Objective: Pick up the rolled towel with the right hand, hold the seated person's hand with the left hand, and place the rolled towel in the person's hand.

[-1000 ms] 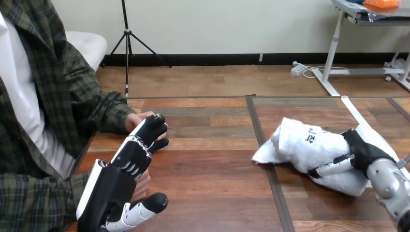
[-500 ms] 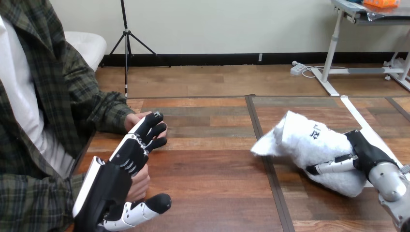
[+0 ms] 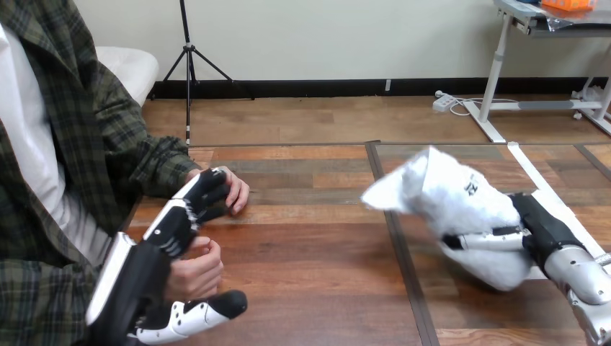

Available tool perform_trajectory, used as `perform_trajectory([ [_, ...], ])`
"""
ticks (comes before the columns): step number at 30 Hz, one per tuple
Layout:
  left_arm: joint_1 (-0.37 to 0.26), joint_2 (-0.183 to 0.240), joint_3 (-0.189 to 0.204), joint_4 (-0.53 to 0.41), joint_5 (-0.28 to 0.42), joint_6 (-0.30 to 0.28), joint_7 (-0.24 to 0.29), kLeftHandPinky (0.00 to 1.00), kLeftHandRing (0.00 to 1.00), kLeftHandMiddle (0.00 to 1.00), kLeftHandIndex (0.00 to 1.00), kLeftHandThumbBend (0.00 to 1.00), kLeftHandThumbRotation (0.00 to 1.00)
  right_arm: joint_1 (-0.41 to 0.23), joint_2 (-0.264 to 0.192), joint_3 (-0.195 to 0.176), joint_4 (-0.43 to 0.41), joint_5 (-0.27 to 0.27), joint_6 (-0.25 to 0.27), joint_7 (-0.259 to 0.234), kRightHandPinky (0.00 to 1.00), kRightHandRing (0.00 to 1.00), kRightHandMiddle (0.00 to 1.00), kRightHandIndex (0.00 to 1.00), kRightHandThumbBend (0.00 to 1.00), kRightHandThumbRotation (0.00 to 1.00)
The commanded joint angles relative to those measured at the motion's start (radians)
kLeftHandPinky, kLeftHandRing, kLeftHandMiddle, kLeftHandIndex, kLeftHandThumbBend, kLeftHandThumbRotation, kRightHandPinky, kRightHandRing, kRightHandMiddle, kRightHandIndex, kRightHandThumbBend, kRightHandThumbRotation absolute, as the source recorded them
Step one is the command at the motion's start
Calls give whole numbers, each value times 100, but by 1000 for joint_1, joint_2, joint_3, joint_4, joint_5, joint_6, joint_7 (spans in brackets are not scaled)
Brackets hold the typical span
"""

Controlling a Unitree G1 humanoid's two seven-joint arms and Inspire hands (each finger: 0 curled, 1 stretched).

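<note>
**Right robot hand.** The right robot hand [image 3: 542, 229] is at the right side of the brown wooden bench [image 3: 317, 245]. Its fingers [image 3: 481, 240] are curled across the white rolled terry towel [image 3: 454, 205] and clamp it against the palm. The silver forearm enters from the lower right corner.

**Rolled towel.** The towel is held in the right robot hand, over the right half of the bench. It is tilted: a loose pointed corner sticks up and to the left, and the thick rolled end hangs low on the right. Whether that low end touches the bench cannot be told. The towel is well apart from both of the person's hands.

**Left robot hand.** The left robot hand [image 3: 144, 281] is at the lower left of the bench. Its fingers [image 3: 193, 205] are extended away from the robot, and its thumb [image 3: 205, 314] is spread out to the side.

- The person's near hand [image 3: 193, 268], loosely closed, is seen through the gap between thumb and fingers. It is below the robot hand, and nothing is wrapped round it.
- The person's far hand [image 3: 232, 192] rests on the bench, and the fingertips of the left robot hand are in the air above it.
</note>
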Motion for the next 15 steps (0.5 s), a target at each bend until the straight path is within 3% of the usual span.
perform_trajectory([
  [1,-52,43,70,-11,108,-75,57,83,90,92,91,100,56,-31,20,-63,-130,76,-38,45,14,18,24,24,70,0],
  [8,-54,87,136,-5,255,-100,137,84,92,94,93,100,59,21,35,-99,-226,149,-26,120,11,15,22,23,67,0],
  [15,-49,136,162,-10,308,-81,181,85,94,96,95,100,57,72,45,-108,-313,178,-25,149,10,14,21,22,66,0],
])
